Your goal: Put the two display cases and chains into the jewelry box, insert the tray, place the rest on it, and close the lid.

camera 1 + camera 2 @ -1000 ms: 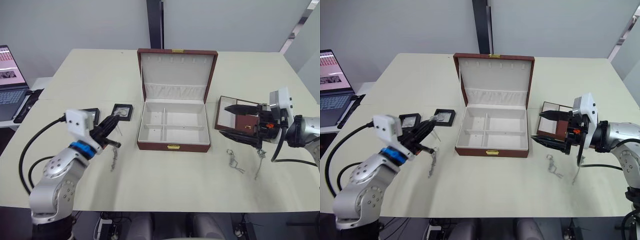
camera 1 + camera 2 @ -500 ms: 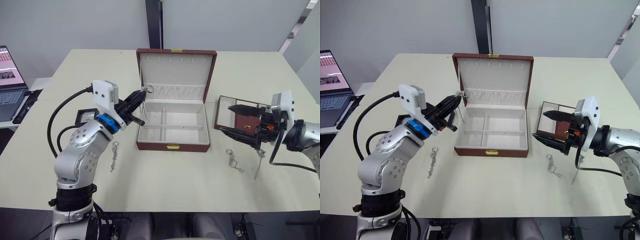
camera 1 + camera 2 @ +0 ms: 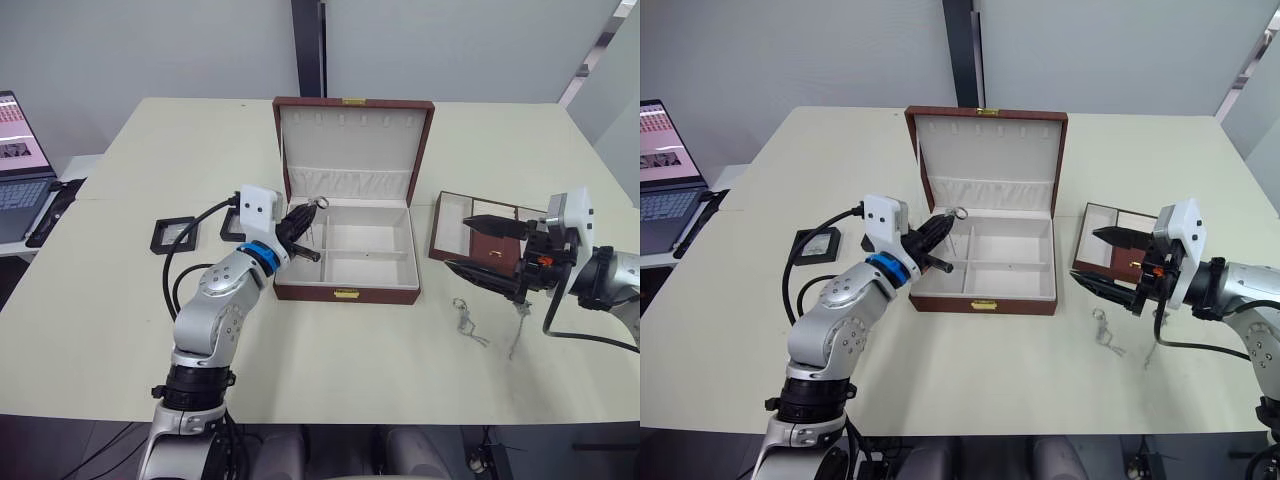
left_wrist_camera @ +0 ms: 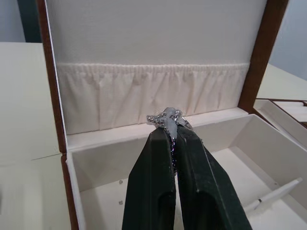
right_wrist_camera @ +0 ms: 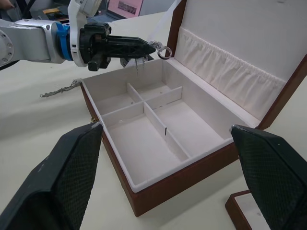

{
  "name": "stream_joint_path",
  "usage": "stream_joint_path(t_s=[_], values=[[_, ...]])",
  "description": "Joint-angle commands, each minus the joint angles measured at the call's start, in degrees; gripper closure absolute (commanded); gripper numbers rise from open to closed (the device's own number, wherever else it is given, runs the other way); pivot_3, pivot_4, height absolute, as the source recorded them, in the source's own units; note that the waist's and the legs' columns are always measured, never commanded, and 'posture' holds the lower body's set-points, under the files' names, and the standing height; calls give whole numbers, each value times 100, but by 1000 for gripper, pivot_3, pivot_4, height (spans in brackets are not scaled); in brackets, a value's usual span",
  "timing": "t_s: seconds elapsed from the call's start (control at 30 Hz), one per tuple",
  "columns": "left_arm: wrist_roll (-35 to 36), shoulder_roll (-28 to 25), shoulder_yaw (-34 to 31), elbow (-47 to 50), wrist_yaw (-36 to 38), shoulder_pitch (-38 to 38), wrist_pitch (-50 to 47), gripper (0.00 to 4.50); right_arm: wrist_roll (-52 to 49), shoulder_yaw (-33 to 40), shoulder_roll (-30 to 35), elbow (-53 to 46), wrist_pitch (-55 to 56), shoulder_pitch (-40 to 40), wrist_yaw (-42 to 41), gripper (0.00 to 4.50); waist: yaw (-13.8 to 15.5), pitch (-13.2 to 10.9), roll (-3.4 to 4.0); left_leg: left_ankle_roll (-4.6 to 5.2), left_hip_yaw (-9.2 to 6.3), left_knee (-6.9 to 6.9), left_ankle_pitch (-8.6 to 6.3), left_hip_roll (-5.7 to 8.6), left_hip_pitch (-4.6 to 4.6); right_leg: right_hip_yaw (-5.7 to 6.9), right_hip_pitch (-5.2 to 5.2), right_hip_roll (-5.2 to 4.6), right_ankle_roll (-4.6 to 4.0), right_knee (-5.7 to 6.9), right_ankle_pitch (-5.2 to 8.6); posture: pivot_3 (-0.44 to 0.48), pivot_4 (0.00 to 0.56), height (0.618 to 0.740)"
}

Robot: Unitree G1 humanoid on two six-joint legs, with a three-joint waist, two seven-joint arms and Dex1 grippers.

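Over jewelry box (image 3: 347, 290): chain (image 3: 313, 222) dangles vertically, ring uppermost; left gripper (image 3: 312, 208) pinching.

- Second display case (image 3: 232, 226): mostly behind the left arm.
- Held chain (image 4: 167, 118): partly hidden between left claw (image 4: 172, 134) fingers.
- Laptop (image 3: 20, 165): cut by frame edge.
- Tray (image 3: 480, 232): partly behind right claw (image 3: 478, 246).

No text or label can be read.

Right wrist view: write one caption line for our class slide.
Left gripper holds a chain over the open jewelry box.
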State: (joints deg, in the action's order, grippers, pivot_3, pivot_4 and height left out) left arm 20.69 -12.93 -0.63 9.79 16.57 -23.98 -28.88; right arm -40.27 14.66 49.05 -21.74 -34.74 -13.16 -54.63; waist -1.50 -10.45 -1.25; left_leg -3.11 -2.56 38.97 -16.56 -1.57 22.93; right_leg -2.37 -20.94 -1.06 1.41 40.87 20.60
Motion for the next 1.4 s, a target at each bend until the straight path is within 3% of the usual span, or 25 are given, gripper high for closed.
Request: stream_joint_path(t_s=[0.03,0.73,0.77,1.2,1.4], values=[[-187,131,-86,50,-254,17,183,4472,-100,243,119,-202,-2,-21,14,0,3,0,0,0,0,0,0,1,0,0,0,0,0,0,0,0,150,740],[-213,284,-86,153,-347,152,-79,4472,-39,188,111,-101,-11,-111,13,0,9,0,0,-2,-1,0,1,2,0,2,3,0,0,-1,0,0,150,740],[-216,290,-85,155,-350,149,-77,3963,-28,196,104,-80,-2,-115,25,0,9,0,0,-2,-1,0,1,2,0,2,3,0,0,-1,0,0,150,740],[-68,350,-116,195,-223,97,-94,84,8,234,118,13,34,-148,6,0,9,0,0,-2,-1,0,1,2,0,2,3,0,0,-1,0,0,150,740],[78,351,-131,286,-90,110,-158,34,50,235,111,95,64,-173,-16,0,9,0,0,-3,0,0,2,2,-1,1,3,0,0,-1,0,0,150,740]])
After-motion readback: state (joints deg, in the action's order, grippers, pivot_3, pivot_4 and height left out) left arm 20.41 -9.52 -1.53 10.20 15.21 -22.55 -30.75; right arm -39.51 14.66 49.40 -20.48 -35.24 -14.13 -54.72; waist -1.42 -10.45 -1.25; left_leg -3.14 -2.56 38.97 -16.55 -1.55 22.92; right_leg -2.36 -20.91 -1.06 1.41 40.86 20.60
